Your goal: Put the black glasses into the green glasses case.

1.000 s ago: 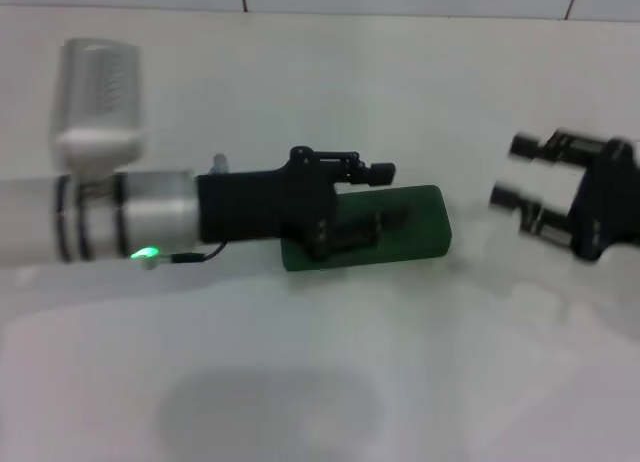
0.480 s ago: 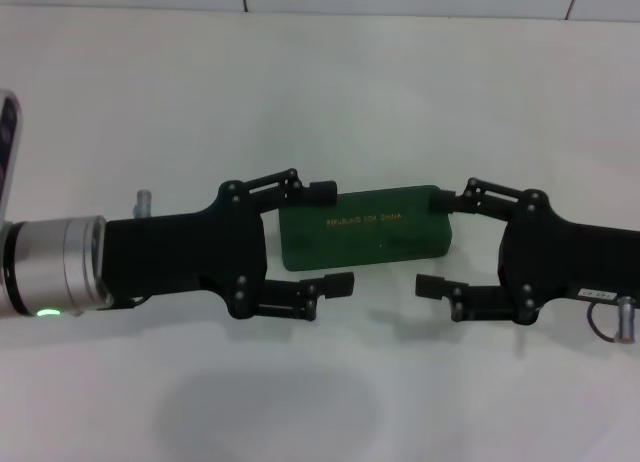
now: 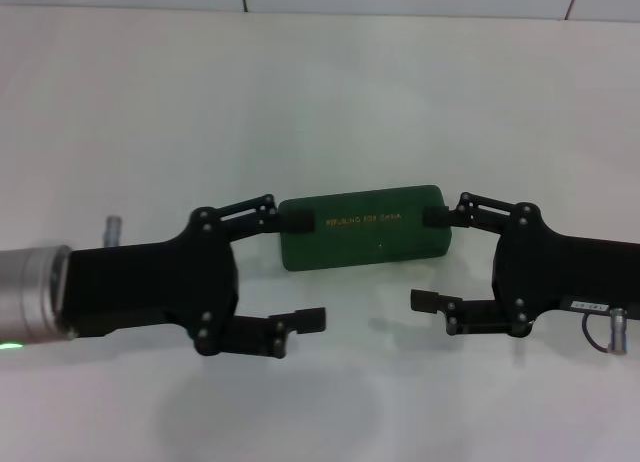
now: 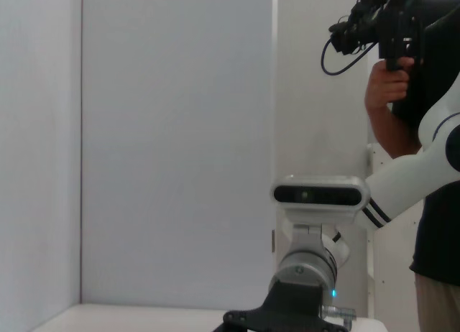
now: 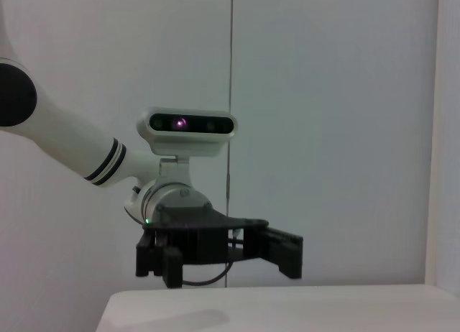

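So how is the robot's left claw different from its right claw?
The left gripper sits at the left end of the green glasses case, the right gripper at its right end. The left gripper shows a silver cuff behind it; the right gripper shows a small white label and a cable. The left gripper's near finger reaches lower in the head view than the right gripper's. Both are black, open, and face each other across the closed case.

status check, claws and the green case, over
Left claw open at case's left end. Right claw open at its right end. Green glasses case shut, on table. Black glasses not visible.
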